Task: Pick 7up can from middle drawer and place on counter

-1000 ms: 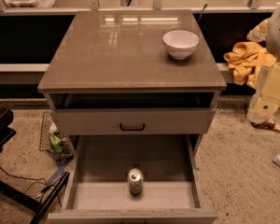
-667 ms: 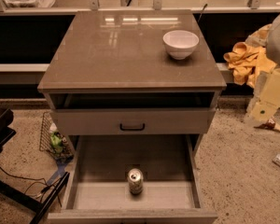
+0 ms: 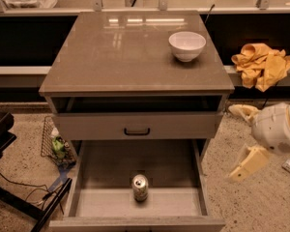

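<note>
The 7up can (image 3: 139,187) stands upright on the floor of the open middle drawer (image 3: 106,202), near its front centre. The pale green and white body and the silver top both show. The counter (image 3: 121,52) is the glossy taupe slab on top of the cabinet. My gripper (image 3: 249,161) is at the right edge of the view, low beside the cabinet's right side. It is to the right of the drawer and well apart from the can. Its white wrist housing (image 3: 279,128) sits just to the right of it. It holds nothing that I can see.
A white bowl (image 3: 187,45) sits on the counter's back right. The upper drawer front with its black handle (image 3: 137,131) is slightly out. A yellow cloth (image 3: 262,64) lies on the ledge at the right. A wire basket (image 3: 55,144) and black chair legs (image 3: 19,197) are on the floor at the left.
The arm has come down and a little left along the cabinet's right side, from ledge height to drawer height. The can, bowl and drawers have not moved.
</note>
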Controlling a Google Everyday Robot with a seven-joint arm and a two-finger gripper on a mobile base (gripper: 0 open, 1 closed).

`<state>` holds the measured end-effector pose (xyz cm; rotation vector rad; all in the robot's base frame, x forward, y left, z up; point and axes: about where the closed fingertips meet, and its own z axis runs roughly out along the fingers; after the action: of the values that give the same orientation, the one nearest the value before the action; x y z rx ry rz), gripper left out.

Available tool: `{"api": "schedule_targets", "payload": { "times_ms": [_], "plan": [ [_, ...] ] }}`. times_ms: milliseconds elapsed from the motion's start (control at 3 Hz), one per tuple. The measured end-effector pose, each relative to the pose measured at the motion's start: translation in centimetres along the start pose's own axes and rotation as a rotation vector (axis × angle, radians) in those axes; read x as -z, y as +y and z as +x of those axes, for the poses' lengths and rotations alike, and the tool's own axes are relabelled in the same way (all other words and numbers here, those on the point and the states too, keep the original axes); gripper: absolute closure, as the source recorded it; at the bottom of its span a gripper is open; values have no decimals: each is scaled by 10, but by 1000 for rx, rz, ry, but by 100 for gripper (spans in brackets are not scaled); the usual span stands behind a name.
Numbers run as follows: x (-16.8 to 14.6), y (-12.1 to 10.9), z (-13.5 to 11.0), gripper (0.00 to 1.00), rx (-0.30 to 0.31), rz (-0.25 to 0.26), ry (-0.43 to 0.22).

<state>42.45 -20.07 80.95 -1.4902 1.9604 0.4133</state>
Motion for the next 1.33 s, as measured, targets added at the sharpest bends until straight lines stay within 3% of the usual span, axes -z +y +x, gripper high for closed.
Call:
{"api": "schedule_targets", "payload": {
  "times_ms": [333, 667, 1000, 1333],
  "plan": [
    [-43, 20, 18, 0, -57, 2, -237],
    [-48, 44, 45, 0, -60, 25, -412],
    [-31, 58, 62, 0, 12, 67, -454],
    [-29, 58, 63, 0, 19, 73, -453]
  ]
}}
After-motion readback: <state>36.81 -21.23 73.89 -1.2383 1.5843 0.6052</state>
